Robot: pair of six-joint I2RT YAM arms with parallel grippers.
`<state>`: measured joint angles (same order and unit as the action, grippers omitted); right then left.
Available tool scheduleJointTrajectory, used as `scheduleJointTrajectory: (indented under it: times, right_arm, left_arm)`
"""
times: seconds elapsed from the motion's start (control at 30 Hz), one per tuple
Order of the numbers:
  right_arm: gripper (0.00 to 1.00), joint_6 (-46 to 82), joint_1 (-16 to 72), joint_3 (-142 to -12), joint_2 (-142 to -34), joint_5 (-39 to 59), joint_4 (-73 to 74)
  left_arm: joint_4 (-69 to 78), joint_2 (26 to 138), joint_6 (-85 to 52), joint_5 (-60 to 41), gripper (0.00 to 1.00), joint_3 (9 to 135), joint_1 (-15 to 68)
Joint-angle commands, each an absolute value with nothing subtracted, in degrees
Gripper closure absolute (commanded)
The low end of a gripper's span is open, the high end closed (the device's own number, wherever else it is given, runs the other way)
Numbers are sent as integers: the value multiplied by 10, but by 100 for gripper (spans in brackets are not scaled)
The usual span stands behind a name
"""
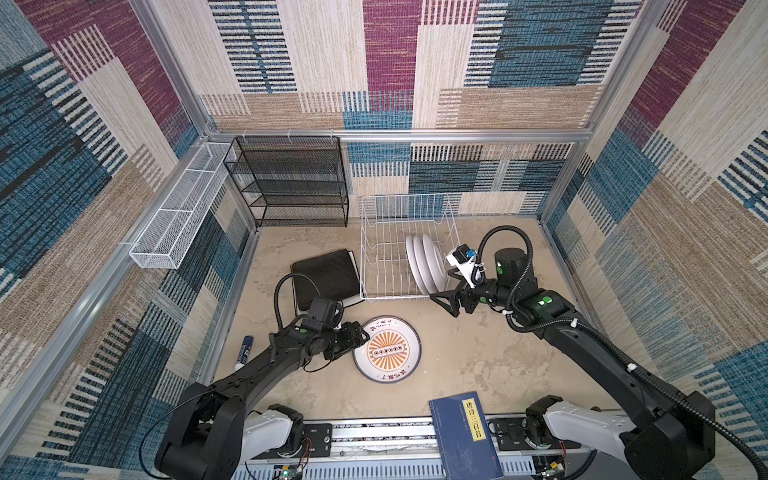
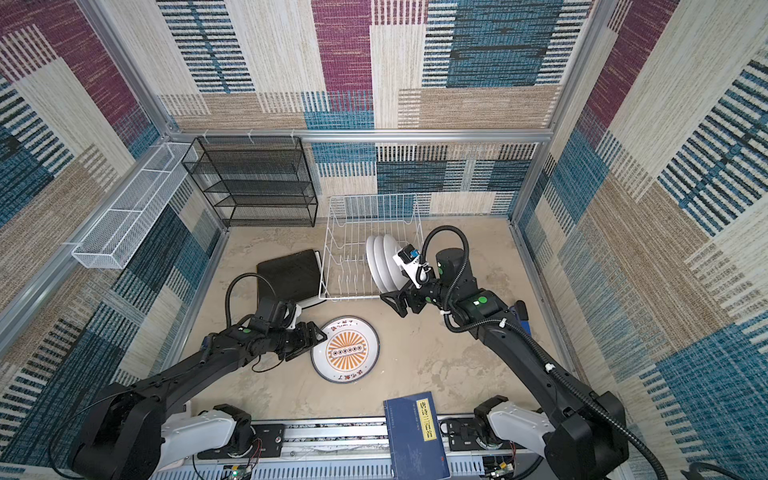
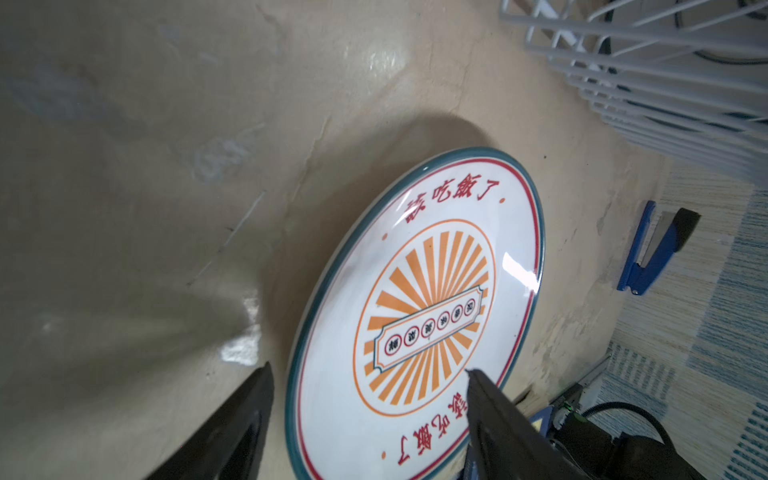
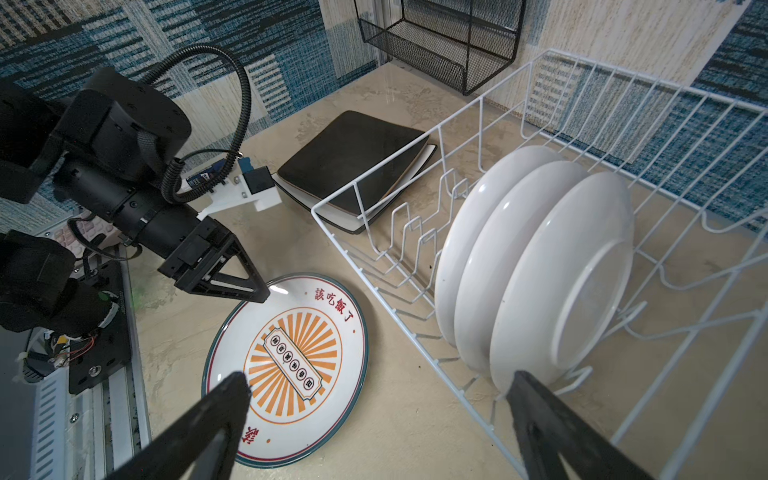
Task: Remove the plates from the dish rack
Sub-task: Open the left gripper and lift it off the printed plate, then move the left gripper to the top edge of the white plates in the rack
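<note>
A round white plate with an orange sunburst (image 1: 387,349) (image 2: 345,350) (image 3: 415,311) (image 4: 286,365) lies flat on the table in front of the dish rack (image 1: 390,297) (image 2: 349,298) (image 4: 374,286). My left gripper (image 1: 360,336) (image 2: 318,336) (image 3: 368,369) is open at that plate's left rim, one finger outside the rim and one over the plate. Three white round plates (image 1: 424,262) (image 2: 384,262) (image 4: 540,270) stand upright in the rack. My right gripper (image 1: 446,305) (image 2: 395,303) (image 4: 378,377) is open and holds nothing, just outside the rack's front right corner. A black square plate (image 1: 326,274) (image 2: 291,272) (image 4: 353,158) tops a stack left of the rack.
A black mesh shelf unit (image 1: 291,183) stands at the back wall and a long white mesh trough (image 1: 178,216) hangs on the left wall. A blue book (image 1: 465,436) lies at the front edge, a marker (image 1: 245,351) by the left wall, a blue stapler (image 3: 652,253) on the right.
</note>
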<state>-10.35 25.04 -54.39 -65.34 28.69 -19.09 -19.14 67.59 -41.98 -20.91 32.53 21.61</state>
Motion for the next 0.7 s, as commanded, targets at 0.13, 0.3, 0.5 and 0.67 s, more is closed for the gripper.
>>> scheduleJointTrajectory:
  times: [0.13,0.3,0.5,0.67]
  right_arm:
    - [1,-96,250,-562,-655,247,-167]
    - [1,-85,251,-579,-659,231,-157]
    - [1,-65,250,-607,-667,205,-161]
    - [1,-46,250,-617,-671,190,-161]
  left_arm:
    - [-309,595,-347,-107,22,407,215]
    - [-348,599,-303,-100,23,519,216]
    - [-352,676,-296,-146,24,643,216]
    - [-342,768,-312,-182,27,734,229]
